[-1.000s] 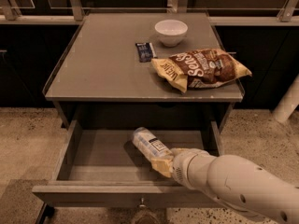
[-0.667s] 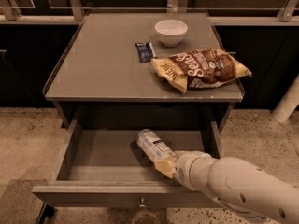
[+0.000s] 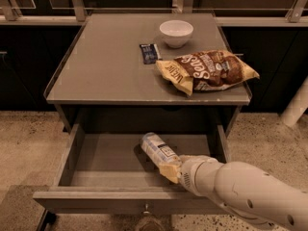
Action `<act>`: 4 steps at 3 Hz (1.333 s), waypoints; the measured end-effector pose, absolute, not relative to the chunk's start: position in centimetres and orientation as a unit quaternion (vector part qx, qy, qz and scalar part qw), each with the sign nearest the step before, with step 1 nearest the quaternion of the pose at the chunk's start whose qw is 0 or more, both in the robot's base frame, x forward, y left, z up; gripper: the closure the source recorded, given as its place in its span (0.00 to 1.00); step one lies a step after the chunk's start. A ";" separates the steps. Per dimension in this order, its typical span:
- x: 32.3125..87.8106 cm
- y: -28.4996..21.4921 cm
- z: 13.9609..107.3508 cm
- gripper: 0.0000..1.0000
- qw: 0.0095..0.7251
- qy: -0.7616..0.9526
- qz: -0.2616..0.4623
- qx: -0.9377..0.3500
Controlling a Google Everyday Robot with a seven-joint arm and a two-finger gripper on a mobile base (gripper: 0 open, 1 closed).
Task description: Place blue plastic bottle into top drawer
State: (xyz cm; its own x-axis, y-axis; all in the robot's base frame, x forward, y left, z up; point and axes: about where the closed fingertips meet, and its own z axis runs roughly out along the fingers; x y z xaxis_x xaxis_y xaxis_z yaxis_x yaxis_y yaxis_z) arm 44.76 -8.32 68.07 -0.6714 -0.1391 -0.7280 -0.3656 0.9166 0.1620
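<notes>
The top drawer (image 3: 91,196) is pulled open under the grey table; its front panel has a small round knob at the centre. My gripper (image 3: 169,168) reaches in from the lower right and is opening around the blue plastic bottle (image 3: 156,148). The bottle lies tilted, its cap end pointing up-left, inside the drawer over the right half of the floor. I cannot tell whether it rests on the floor or hangs just above it. The white arm covers the drawer's right front corner.
On the table top (image 3: 106,71) stand a white bowl (image 3: 176,32), a small dark blue packet (image 3: 149,52) and a brown chip bag (image 3: 208,71). A white pole (image 3: 296,105) stands at the right. The floor is speckled stone.
The gripper and bottle have shifted slightly to the right inside the drawer. The rest has not moved.
</notes>
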 end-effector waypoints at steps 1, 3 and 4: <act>44.8 -8.3 68.1 0.34 0.380 0.902 0.149 -0.140; 44.8 -8.3 68.1 0.00 0.380 0.902 0.149 -0.140; 44.8 -8.3 68.1 0.00 0.380 0.902 0.149 -0.140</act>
